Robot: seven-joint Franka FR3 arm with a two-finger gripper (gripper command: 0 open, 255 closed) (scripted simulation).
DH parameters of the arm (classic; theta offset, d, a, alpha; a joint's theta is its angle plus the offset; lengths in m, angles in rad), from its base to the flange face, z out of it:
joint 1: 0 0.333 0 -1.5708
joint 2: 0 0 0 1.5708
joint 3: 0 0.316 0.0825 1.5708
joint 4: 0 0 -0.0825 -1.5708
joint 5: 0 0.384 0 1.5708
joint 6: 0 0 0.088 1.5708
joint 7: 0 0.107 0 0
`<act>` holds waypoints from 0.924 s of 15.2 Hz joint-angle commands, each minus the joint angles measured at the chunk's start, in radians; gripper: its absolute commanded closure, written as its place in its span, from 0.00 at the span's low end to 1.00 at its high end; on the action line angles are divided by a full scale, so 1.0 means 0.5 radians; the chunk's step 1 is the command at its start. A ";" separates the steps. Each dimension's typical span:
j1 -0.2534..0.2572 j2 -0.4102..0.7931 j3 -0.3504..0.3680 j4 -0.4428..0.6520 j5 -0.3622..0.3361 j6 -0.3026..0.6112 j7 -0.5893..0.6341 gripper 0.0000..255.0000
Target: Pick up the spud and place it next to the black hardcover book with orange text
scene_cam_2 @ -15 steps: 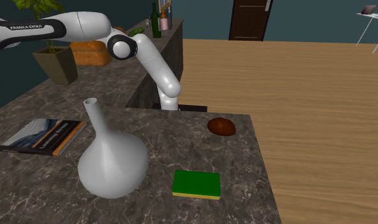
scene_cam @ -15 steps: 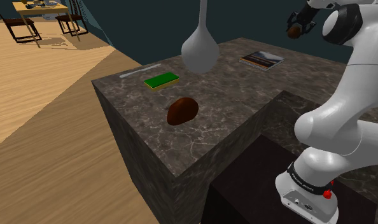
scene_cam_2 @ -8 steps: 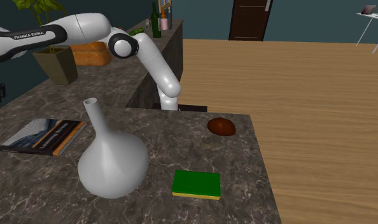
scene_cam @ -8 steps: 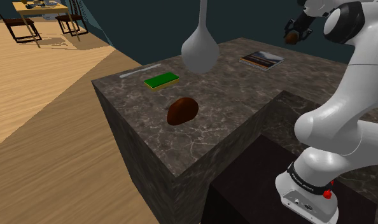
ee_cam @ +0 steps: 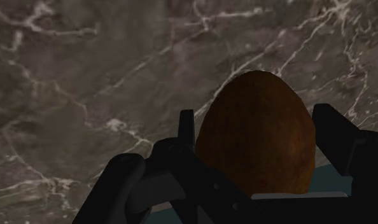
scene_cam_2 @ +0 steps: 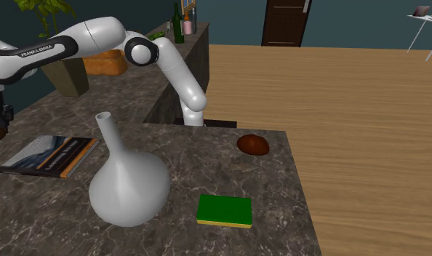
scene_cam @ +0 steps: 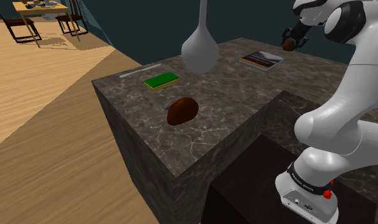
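While my two black fingers (ee_cam: 187, 130) are standing partly apart, they are pressing on either side of a brown, egg-shaped spud (ee_cam: 254, 146). My gripper (ee_cam: 258, 118) is clasping it firmly, and its rounded end is poking out beyond them. The spud is hanging over the dark, white-veined marble countertop (ee_cam: 86, 76).

In the shoulder view I am holding the spud near the countertop's far edge, a little beyond a dark-covered book (scene_cam: 262, 60) that is lying flat there. In the second exterior view the spud is showing just off the book's far corner, apart from the cover.

Farther out, a grey long-necked vase (scene_cam_2: 127, 182) is standing upright toward the middle of the countertop, beside the book. A flat green pad (scene_cam_2: 224, 210) with a yellow underside is lying past the vase, close to the countertop's edge over the wood floor (scene_cam_2: 353, 109). A dark reddish-brown lump (scene_cam: 182, 111) is resting along that same edge, well apart from the book and from me. A thin pale strip (scene_cam: 140, 70) is lying by the corner beyond the pad; I cannot tell what it is.

My white arm (scene_cam_2: 98, 33) is arching over the countertop from the stand (scene_cam: 308, 191).
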 commanded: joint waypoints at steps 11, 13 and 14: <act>-0.001 0.003 0.001 -0.036 0.004 0.040 -0.009 0.00; -0.001 0.003 0.001 -0.036 0.004 0.040 -0.009 0.00; -0.001 0.003 0.001 -0.036 0.004 0.040 -0.009 0.00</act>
